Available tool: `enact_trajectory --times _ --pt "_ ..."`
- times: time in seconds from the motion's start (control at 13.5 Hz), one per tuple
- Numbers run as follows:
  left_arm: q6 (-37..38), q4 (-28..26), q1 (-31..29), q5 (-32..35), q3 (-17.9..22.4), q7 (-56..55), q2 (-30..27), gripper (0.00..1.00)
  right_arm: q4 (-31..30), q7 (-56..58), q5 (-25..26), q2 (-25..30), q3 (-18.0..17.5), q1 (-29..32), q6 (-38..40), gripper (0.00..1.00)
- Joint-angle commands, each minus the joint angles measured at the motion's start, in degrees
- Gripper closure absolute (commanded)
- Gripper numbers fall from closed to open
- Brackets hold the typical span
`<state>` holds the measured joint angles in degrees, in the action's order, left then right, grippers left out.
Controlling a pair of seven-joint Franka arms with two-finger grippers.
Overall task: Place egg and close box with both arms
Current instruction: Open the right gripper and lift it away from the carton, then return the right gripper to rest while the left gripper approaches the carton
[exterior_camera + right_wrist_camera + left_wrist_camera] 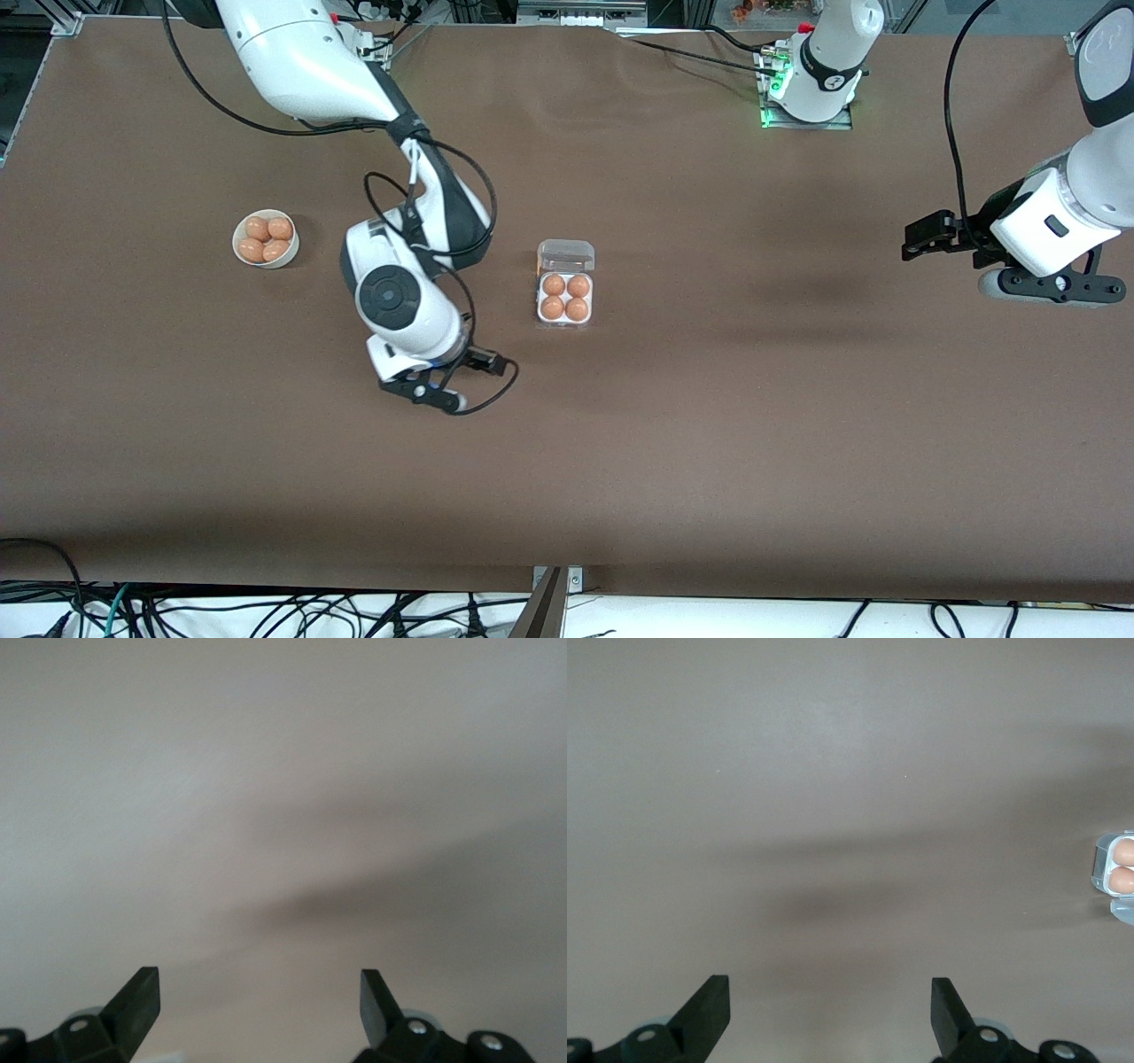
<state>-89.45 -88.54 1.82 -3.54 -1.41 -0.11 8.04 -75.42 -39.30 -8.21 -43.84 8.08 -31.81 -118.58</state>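
The box [565, 299] sits mid-table with its clear lid [567, 255] swung open. Every cell holds an orange-brown egg [554, 284]. My right gripper [431, 392] is open and empty, low over bare table toward the right arm's end from the box. Its wrist view shows the open gripper [260, 988] over bare table only. My left gripper [1054, 285] is open and empty, over the table at the left arm's end. In its wrist view, the open gripper [830, 992] shows with the box's edge [1104, 861] and two eggs [1124, 852] far off.
A round white bowl [241, 252] with several more eggs [258, 229] stands toward the right arm's end. The right arm's black cable [496, 394] loops beside its gripper. The brown table [753, 425] stretches wide between the box and the left gripper.
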Motion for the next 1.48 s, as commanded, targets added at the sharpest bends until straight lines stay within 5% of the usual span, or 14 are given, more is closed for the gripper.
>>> enact_trajectory --times 0.0,0.22,0.59,0.81,1.11,1.41 --pt "0.2 1.4 0.3 1.7 0.0 0.4 -0.1 0.0 -1.3 6.6 -0.1 1.7 3.5 1.0 1.2 0.0" --pt "0.1 1.4 0.3 1.7 0.0 0.5 -0.1 0.0 -2.2 14.8 -0.1 4.9 4.7 5.3 4.1 0.0" --pt "0.2 1.0 0.3 1.5 -0.1 0.8 -0.1 0.0 -17.5 31.1 0.6 20.5 4.2 15.2 4.7 0.0" --pt "0.8 0.5 0.3 1.5 -0.4 0.8 -0.1 0.0 -23.8 31.6 9.4 30.7 -0.5 19.8 7.6 0.0" --pt "1.9 0.6 0.4 1.4 -0.7 0.2 0.0 0.0 -23.6 31.1 13.0 40.7 -6.0 25.4 19.5 0.0" --pt "2.2 0.6 0.8 1.5 -1.0 0.0 0.0 0.0 -20.6 30.2 12.9 46.9 -6.2 27.4 28.2 0.0"
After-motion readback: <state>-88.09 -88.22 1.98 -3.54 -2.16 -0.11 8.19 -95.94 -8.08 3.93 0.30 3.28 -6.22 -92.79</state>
